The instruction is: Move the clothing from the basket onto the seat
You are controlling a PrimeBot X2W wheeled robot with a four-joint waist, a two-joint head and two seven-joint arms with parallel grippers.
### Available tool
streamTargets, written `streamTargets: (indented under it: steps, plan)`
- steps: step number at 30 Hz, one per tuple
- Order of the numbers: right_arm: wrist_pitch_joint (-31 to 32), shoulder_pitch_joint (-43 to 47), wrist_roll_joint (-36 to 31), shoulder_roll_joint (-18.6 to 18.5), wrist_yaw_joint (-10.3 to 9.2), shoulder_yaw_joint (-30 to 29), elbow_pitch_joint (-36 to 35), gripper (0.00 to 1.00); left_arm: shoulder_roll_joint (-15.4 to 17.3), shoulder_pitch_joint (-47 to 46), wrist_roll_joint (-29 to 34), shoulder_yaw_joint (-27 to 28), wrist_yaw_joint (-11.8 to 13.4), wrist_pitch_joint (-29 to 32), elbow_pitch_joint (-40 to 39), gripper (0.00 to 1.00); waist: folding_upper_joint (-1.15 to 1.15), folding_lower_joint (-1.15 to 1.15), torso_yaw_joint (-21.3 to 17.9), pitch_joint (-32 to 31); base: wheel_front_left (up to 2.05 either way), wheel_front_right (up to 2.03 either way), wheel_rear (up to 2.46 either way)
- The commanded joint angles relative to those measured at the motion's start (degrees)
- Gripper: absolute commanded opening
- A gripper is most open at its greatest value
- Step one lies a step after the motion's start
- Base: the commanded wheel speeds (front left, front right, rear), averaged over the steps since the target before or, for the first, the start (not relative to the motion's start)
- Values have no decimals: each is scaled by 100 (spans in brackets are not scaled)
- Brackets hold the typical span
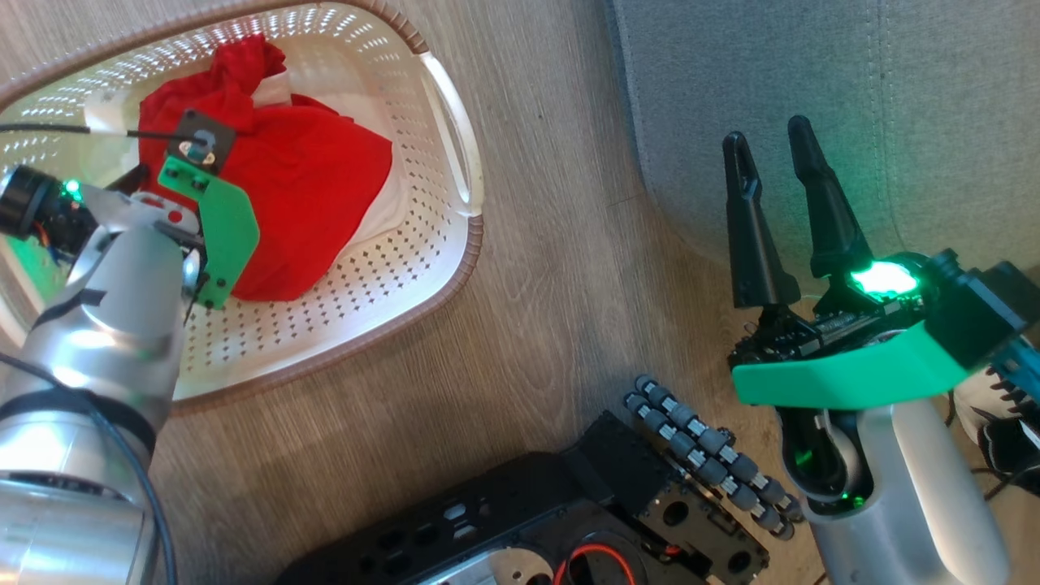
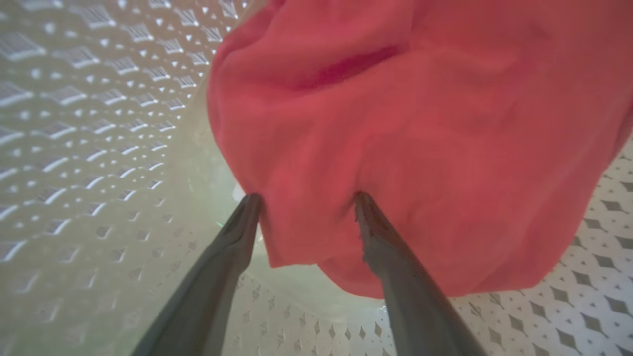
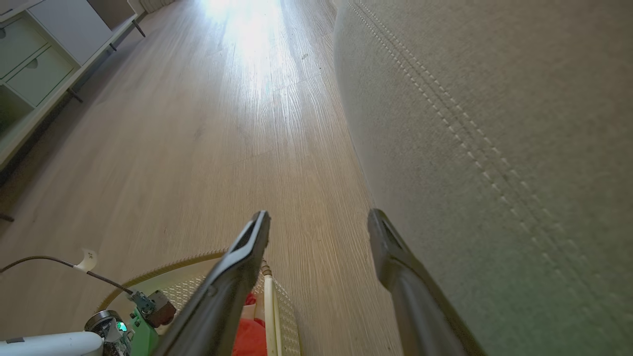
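Observation:
Bright red clothing (image 1: 309,195) with white trim lies heaped in the cream basket (image 1: 422,268) on the wood floor. My left arm reaches down into the basket. In the left wrist view my left gripper (image 2: 306,202) is open, its two fingertips pressing into the edge of the red clothing (image 2: 420,148), one at either side of a fold. My right gripper (image 1: 768,142) is open and holds nothing, raised beside the rounded corner of the grey seat (image 1: 894,97). The right wrist view has the seat (image 3: 494,123) on the right and the basket (image 3: 282,316) at the bottom.
The robot's black base (image 1: 569,520) with grey rollers sits at the bottom centre of the head view. A white cabinet (image 3: 44,54) stands far off along the floor. Bare wood floor (image 1: 552,268) lies between basket and seat.

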Motion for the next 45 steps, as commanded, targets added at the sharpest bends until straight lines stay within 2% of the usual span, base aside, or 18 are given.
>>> streamTargets:
  steps: [1,9,13,14,15,16,17,18,24,32,40,45]
  plan:
    - [-37,246,31,-18,0,109,-221,100,135,-12,28,37,-29,64,-49,100,0,0,-9,28,0,0,0]
    - [-37,418,44,-18,0,68,-518,100,35,-251,51,-151,-120,208,-44,100,0,0,26,204,0,0,0]
    - [-37,470,-21,-18,0,79,-629,100,-21,-296,-14,-178,-243,209,-43,100,0,0,90,271,0,0,0]
    - [-37,475,-35,-18,0,80,-645,100,-33,-300,-31,-186,-286,228,-43,88,0,0,106,284,0,0,0]
    - [-37,479,-47,-18,0,80,-659,100,-48,-303,-52,-191,-335,249,-43,56,0,0,119,296,0,0,0]
    - [-37,480,-52,-18,0,80,-669,100,-64,-306,-82,-187,-388,263,-43,38,0,0,130,307,0,0,0]
    - [-37,477,-55,-18,0,80,-676,100,-79,-310,-112,-183,-436,262,-43,9,0,0,138,316,0,0,0]
    - [-37,472,-58,-18,0,81,-682,100,-87,-314,-134,-184,-474,255,-43,0,0,0,145,321,0,0,0]
    - [-37,421,-56,-18,0,75,-678,100,-76,-306,-219,-223,-606,209,-42,0,0,0,156,310,0,0,0]
    - [-37,201,-83,-18,0,115,-599,100,-29,-201,-372,-198,-650,184,-42,0,0,0,119,130,0,0,0]
    - [-37,-156,52,-18,0,203,-333,100,-47,182,-615,-107,-597,-151,-42,0,0,0,50,-318,0,0,0]
    - [-37,-354,35,-18,0,211,-38,100,-183,574,-1034,200,-565,-516,-42,0,0,0,107,-912,0,0,0]
